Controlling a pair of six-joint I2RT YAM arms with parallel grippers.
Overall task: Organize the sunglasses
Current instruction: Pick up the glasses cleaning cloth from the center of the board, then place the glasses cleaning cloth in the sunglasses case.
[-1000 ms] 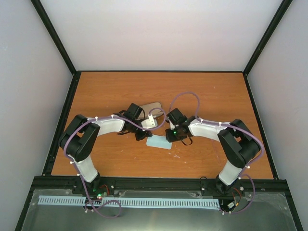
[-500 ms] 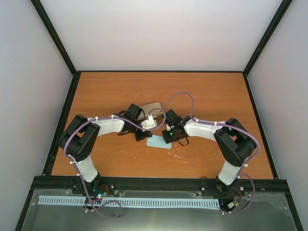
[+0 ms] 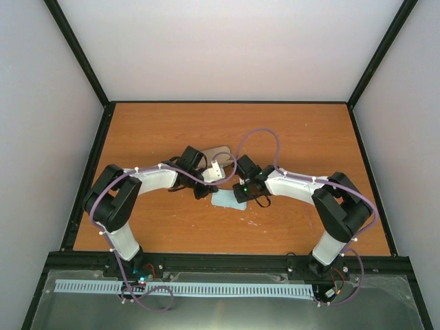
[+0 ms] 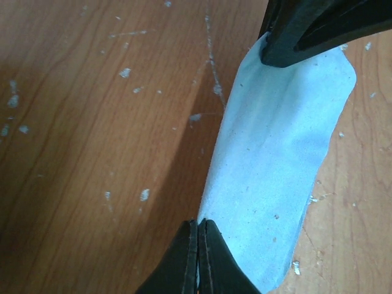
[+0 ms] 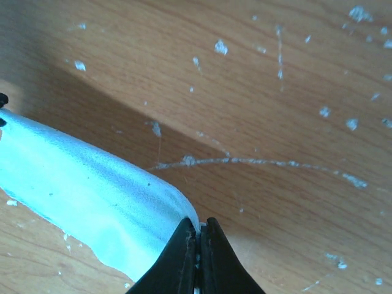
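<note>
A light blue cloth point(image 3: 227, 199) hangs stretched between my two grippers, just above the wooden table at its middle. My left gripper point(image 4: 198, 222) is shut on one edge of the cloth point(image 4: 282, 153). My right gripper point(image 5: 199, 223) is shut on the opposite edge of the cloth point(image 5: 92, 190). In the left wrist view the right gripper's black fingers point(image 4: 306, 30) pinch the far end. From above, the left gripper point(image 3: 203, 192) and right gripper point(image 3: 240, 196) face each other across the cloth. The sunglasses are out of view.
A brown oblong case point(image 3: 218, 150) lies just behind the left wrist, partly hidden by it. The orange-brown table point(image 3: 302, 130) is bounded by a black frame and pale walls at the back and sides. Purple cables loop over both arms.
The right gripper has closed on the cloth's edge and shifted slightly left. The cloth, flat on the table before, is now lifted and stretched between the two grippers.
</note>
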